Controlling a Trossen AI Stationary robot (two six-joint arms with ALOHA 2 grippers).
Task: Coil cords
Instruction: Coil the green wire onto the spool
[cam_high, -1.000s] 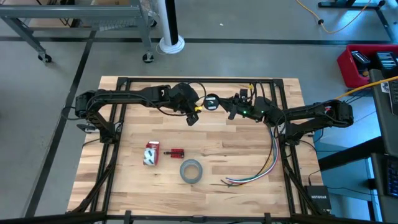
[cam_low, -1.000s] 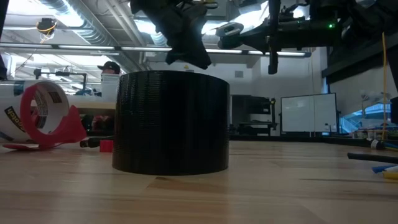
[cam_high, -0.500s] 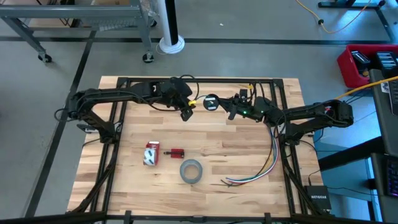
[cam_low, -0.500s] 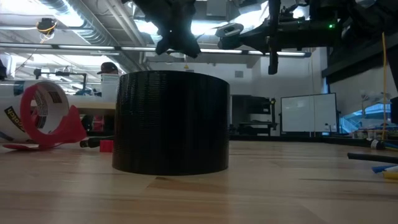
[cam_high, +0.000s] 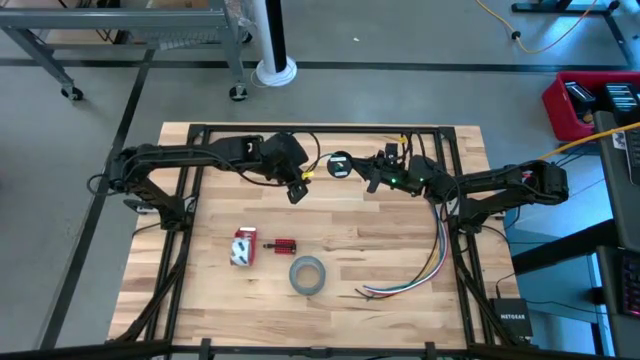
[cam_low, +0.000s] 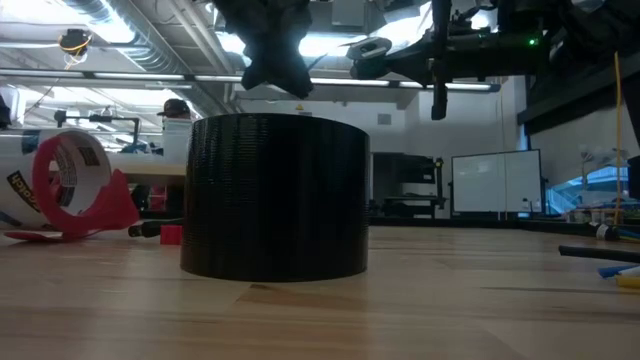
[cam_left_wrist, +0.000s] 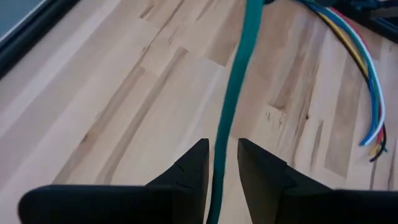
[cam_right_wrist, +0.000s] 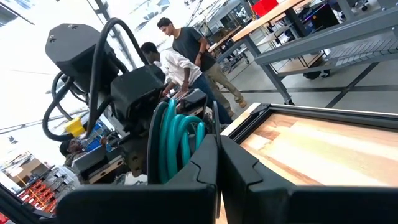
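The cord looks teal in the wrist views. Its small round coil (cam_high: 340, 165) hangs above the table's far middle at my right gripper (cam_high: 354, 167), which is shut on it. In the right wrist view the coil's loops (cam_right_wrist: 177, 146) stand just past the shut fingertips (cam_right_wrist: 217, 142). A free length of cord (cam_left_wrist: 241, 74) runs from the coil to my left gripper (cam_high: 297, 191), which is raised off the table left of the coil, points slantwise down, and is part open around that strand (cam_left_wrist: 222, 149). My left gripper has the free strand of the cord (cam_left_wrist: 219, 158) between its two fingers, coming at it slantwise from above. The cord runs along the gap and on past the fingertips, clear of the table. My right gripper holds the coil by its near rim (cam_right_wrist: 200, 149), fingers about level, coming from the table's right. The coil lies roughly flat, lifted clear of the table. The fingers themselves hide the exact place of contact.
A grey tape roll (cam_high: 307, 275) stands near the front middle, filling the low view (cam_low: 275, 195). A red-and-white tape dispenser (cam_high: 243, 248) and a small red piece (cam_high: 284, 245) lie left of it. Multicoloured wires (cam_high: 425, 265) lie at the right. People stand beyond the table (cam_right_wrist: 186, 56).
My left gripper has moved a little toward the table's left edge and upward, away from the coil, with the cord still between its fingers. The coil has stayed where it was.
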